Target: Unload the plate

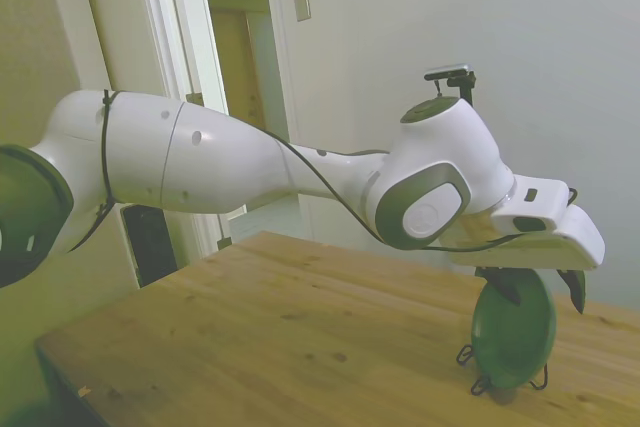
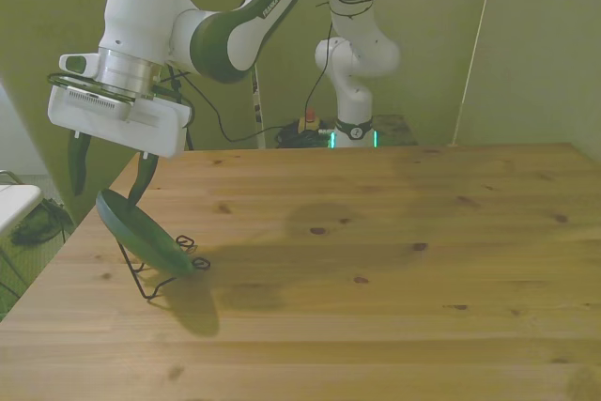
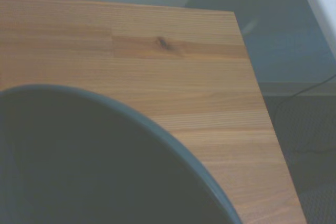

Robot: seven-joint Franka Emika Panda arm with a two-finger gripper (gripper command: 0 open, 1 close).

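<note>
The round dark green plate [image 1: 514, 333] [image 2: 144, 232] leans tilted on a thin black wire stand [image 2: 155, 275] near the table corner at the front view's left. My gripper [image 1: 540, 287] [image 2: 109, 168] hangs open right over the plate's upper rim, one finger on each side of the rim, neither visibly touching it. In the wrist view the plate [image 3: 89, 166] fills the near field, blurred, with the table corner beyond it.
The wooden table [image 2: 376, 260] stretches wide toward the front view's right. Its edge [image 2: 66, 251] and corner lie close beside the stand. A doorway [image 1: 240, 97] shows in the side view behind the arm.
</note>
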